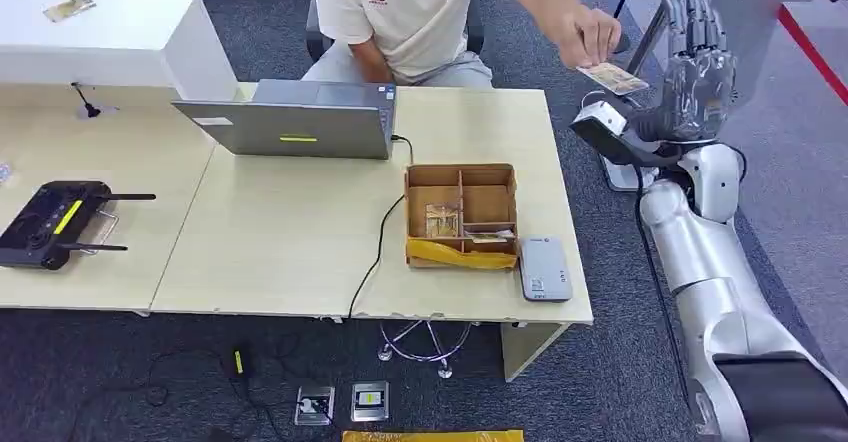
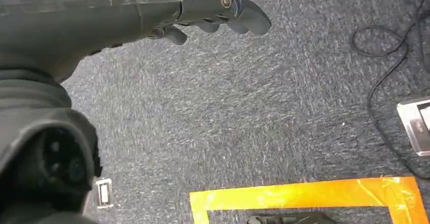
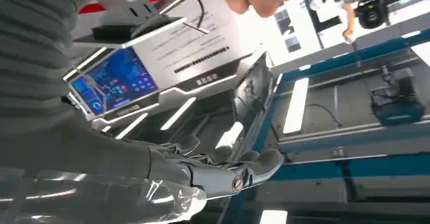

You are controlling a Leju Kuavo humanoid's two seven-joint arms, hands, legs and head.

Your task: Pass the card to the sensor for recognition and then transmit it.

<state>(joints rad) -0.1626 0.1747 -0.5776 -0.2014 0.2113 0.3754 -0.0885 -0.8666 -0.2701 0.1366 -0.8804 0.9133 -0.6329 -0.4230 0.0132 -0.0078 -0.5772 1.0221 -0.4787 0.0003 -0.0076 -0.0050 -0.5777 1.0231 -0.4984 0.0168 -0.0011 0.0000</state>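
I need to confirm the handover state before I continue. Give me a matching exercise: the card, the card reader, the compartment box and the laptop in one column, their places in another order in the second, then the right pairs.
Things:
1. card
2. card reader
3. compartment box
4. laptop

Places:
A. at the table's front right corner
B. at the table's far edge, in front of the person
D. in the person's hand, beside the raised right hand
C. on the table, just left of the grey reader

Pairs: 1-D, 2-A, 3-C, 4-B
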